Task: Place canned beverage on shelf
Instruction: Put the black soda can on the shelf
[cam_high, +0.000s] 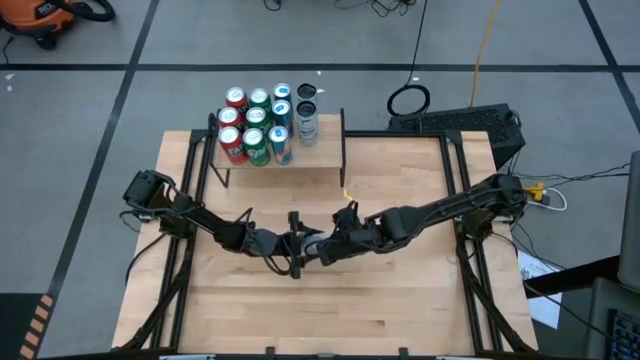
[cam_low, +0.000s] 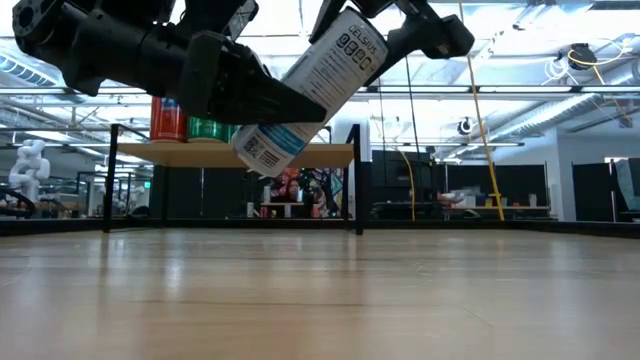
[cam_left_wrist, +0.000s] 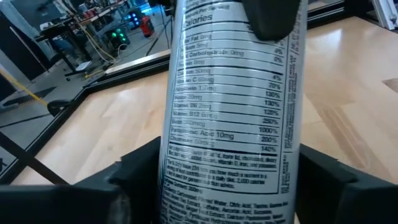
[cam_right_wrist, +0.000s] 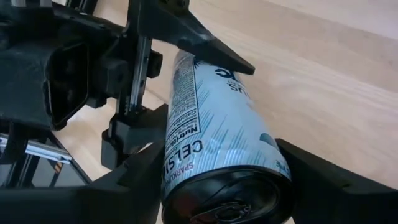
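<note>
The white Celsius can (cam_low: 322, 82) hangs tilted above mid-table, between both grippers at once. The right gripper (cam_right_wrist: 224, 177) is clamped on its top end, a finger against each side of the rim. The left gripper (cam_left_wrist: 227, 180) straddles the lower body, its fingers (cam_left_wrist: 134, 171) flanking the can; whether they press on it or stand just clear cannot be told.

The low view shows the can off the tabletop (cam_low: 320, 300), bottom end pointing down toward the left gripper. Both wrist views show the nutrition label; only the right wrist view shows the dark lid. The high view shows both arms reaching inward and meeting near the table's middle, with the shelf (cam_high: 325, 152) well beyond the jaws at the far edge, carrying red, green and blue cans (cam_high: 256, 127).
</note>
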